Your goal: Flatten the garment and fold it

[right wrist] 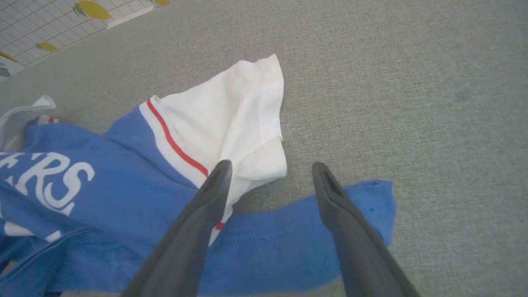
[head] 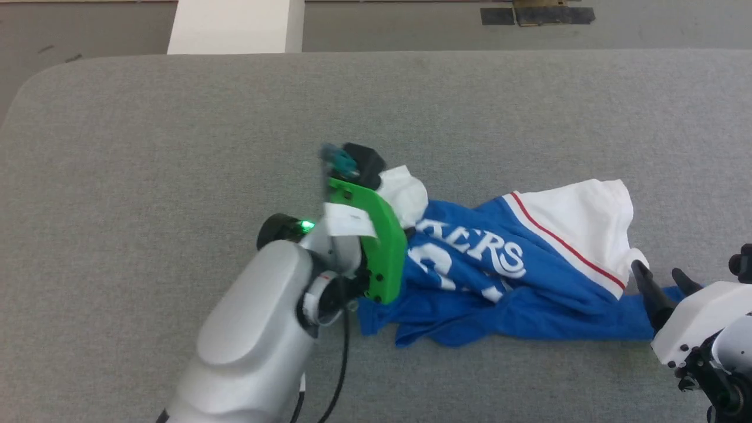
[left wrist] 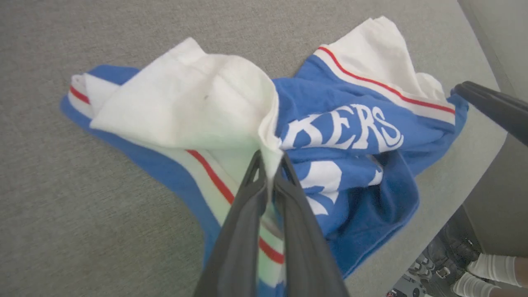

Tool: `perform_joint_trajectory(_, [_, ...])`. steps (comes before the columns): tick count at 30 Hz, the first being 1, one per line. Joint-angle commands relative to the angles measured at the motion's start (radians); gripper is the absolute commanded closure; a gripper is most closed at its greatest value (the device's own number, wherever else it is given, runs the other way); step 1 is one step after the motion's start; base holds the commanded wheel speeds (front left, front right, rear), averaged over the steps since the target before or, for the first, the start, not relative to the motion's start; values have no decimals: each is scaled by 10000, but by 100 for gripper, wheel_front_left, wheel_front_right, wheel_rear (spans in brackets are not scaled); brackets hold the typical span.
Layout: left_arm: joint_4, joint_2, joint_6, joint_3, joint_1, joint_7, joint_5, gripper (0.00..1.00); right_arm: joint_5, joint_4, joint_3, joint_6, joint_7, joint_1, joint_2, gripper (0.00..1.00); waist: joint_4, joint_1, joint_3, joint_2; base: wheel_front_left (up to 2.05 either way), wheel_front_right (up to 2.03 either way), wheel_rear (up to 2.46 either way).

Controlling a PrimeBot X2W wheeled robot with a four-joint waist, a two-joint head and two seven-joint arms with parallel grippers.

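The garment (head: 505,282), a royal-blue jersey with white sleeves, red-striped trim and white lettering, lies crumpled on the grey table (head: 147,147). My left gripper (left wrist: 270,165) is shut on a fold of one white sleeve (left wrist: 198,103), lifting it off the table; in the head view the green wrist mount (head: 376,235) hides its fingers. My right gripper (right wrist: 270,169) is open, hovering over the garment's other end, one finger above the second white sleeve (right wrist: 231,115), the other above a blue corner (right wrist: 367,198). In the head view the right gripper (head: 661,279) sits at the jersey's right edge.
The grey table reaches well beyond the jersey on all sides. A white block (head: 235,26) stands beyond the far edge. A person's white-socked feet (left wrist: 491,272) show past the table edge in the left wrist view. A lemon-patterned tiled surface (right wrist: 53,24) lies beyond the table.
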Motion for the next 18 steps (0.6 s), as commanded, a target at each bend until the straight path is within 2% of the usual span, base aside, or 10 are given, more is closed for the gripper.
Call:
perform_joint_trajectory(1, [-220, 53, 178, 361, 301, -287, -287, 100, -2, 36, 13, -13, -63, -146, 18, 0, 115, 0, -83, 0, 0, 0, 0])
perform_joint_trajectory(7, [-1437, 418, 1175, 2325, 2021, -1635, -1209, 100, -46, 83, 91, -13, -17, -173, -28, 0, 366, 0, -188, 0, 0, 0, 0])
perform_joint_trajectory(9, [-1753, 476, 1603, 3086, 3118, -2104, -1604, 100, -43, 85, 134, -13, 4, -184, -45, 0, 462, 0, -208, 0, 0, 0, 0])
perform_joint_trajectory(15, [-1605, 345, 1985, 3688, 4528, -2409, -2152, 100, -14, 81, 196, -13, 38, -192, -68, 0, 578, 0, -178, 0, 0, 0, 0])
perform_joint_trajectory(16, [-1540, 332, 1998, 3705, 4610, -2425, -2181, 89, -3, 87, 207, -13, 40, -194, -69, 0, 585, 0, -185, 0, 0, 0, 0])
perform_joint_trajectory(17, [-1490, 303, 1998, 3723, 4672, -2432, -2241, 24, 7, 96, 221, -13, 45, -193, -75, 0, 591, 0, -193, 0, 0, 0, 0])
perform_joint_trajectory(18, [-1481, 284, 1978, 3747, 4692, -2472, -2279, 0, 14, 104, 232, -13, 48, -191, -82, 0, 594, 0, -202, 0, 0, 0, 0])
